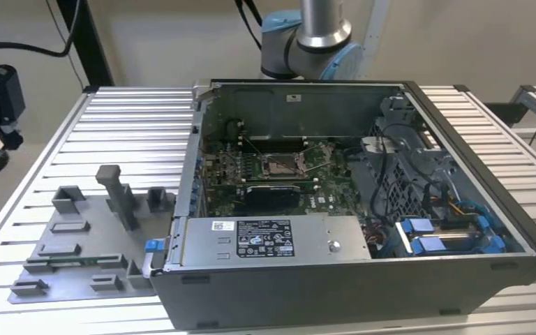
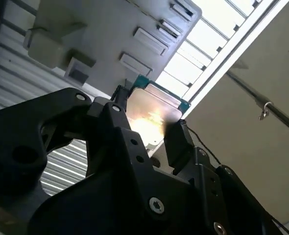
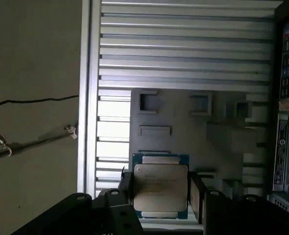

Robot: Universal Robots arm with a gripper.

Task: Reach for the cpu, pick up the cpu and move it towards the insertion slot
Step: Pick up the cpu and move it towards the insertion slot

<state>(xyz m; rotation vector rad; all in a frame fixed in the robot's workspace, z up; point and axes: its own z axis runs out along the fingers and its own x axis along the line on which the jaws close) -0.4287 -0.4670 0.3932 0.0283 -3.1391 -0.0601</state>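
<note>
Since the tool is clenched on the cpu, the grasp looks made: in the first wrist view its two fingers press on opposite edges of the chip, silver lid facing the camera and green rim showing past the lid. The chip looks held clear of the grey fixture plate behind it, near the plate's edge, with the slatted table beyond. Just above or well above, can't tell. Second wrist view agrees: chip flat between the fingers, lid glaring. Exterior view: the insertion slot sits on the green board inside the open computer case, frame shiny, centre dark. The fixture plate is at 8 o'clock from the slot, outside the case, and the arm base is at 12 o'clock, behind the case. So cpu and slot are well apart. Handling, my read: light, thin and stiff, but fragile on the contact side, and the metal lid is slick. An edge grip on the green substrate is the right hold. Keep it level, squeeze modestly, leave the underside untouched.
</note>
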